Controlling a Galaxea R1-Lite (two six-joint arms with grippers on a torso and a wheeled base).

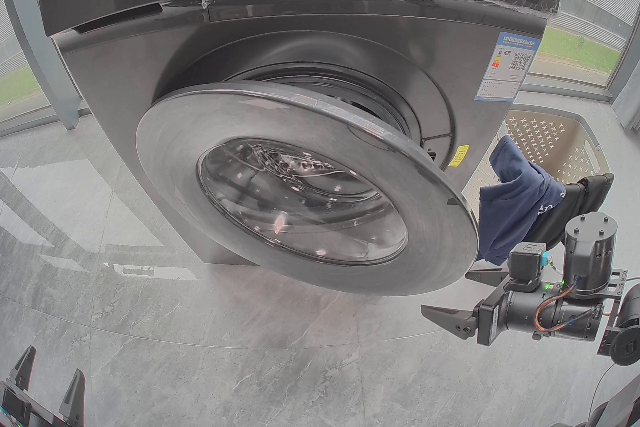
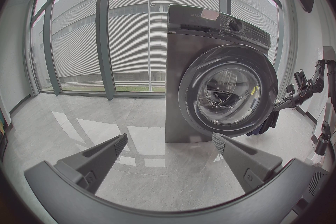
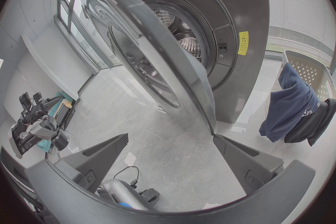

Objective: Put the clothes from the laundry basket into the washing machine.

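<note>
Spread and empty at lower right, the right hand [image 1: 460,298] sits beside the door [image 1: 300,195], so turning toward the clothes [image 1: 517,201] could bump it shut.

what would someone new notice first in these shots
The big grey washing machine dominates the head view, its round glass door partly open toward the robot. To the machine's right, a navy garment and a black garment hang over the rim of the beige laundry basket. The right gripper hangs open near the door's lower right edge, holding nothing.
</note>
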